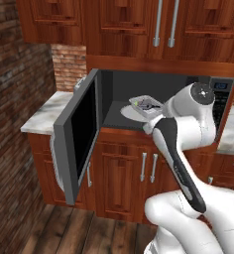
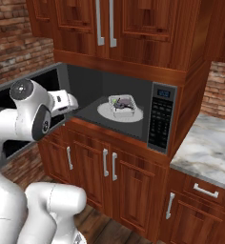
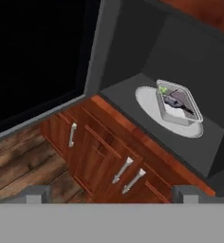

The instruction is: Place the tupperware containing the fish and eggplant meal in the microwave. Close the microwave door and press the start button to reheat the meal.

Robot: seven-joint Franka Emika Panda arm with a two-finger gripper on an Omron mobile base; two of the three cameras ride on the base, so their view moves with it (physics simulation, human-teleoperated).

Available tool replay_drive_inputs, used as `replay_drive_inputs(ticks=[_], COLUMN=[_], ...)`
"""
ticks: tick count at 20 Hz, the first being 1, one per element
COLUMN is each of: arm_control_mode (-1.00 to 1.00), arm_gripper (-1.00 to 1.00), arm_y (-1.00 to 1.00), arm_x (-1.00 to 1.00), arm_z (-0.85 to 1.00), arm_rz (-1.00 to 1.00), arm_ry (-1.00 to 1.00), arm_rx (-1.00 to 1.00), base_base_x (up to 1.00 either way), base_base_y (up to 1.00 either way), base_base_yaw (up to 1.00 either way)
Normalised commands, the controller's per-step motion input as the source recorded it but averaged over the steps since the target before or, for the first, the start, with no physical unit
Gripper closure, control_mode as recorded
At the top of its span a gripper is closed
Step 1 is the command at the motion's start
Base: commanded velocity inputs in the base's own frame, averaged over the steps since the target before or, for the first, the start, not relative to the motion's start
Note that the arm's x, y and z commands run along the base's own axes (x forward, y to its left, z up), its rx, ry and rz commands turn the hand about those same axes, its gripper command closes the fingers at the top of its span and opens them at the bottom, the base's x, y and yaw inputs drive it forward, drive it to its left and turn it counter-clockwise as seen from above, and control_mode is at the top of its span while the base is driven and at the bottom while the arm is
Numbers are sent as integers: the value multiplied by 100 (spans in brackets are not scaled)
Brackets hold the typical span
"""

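Keypad (image 2: 160,121) beside tupperware (image 2: 122,106) inside microwave (image 2: 93,90)

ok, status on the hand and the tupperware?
Hand open, empty, outside the microwave. Tupperware on the turntable inside. Microwave door wide open, nothing blocking.

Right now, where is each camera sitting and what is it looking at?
Left base view: behind the arm's left, facing the open microwave door; the white arm rises lower right.
Right base view: behind the arm's right, facing the microwave keypad; arm lower left.
Hand view: on the hand, looking down into the cavity; the open gripper tips rise at bottom.
All three share the tupperware on the turntable.
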Motion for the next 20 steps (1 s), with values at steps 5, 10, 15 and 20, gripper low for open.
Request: replay_drive_inputs(ticks=[5, 10, 15, 20], arm_control_mode=[-100, -100, -100, -100], arm_gripper=[-100, -100, -100, -100], arm_y=[21, 10, 30, 74], arm_x=[-100, -99, -94, -48], arm_z=[38, 64, 52, 28], arm_rz=[21, 15, 10, 7], arm_ry=[-3, -8, -2, 0], arm_rx=[-28, -11, -3, -6], base_base_x=[0, 0, 0, 0], base_base_y=[0, 0, 0, 0], base_base_yaw=[0, 0, 0, 0])
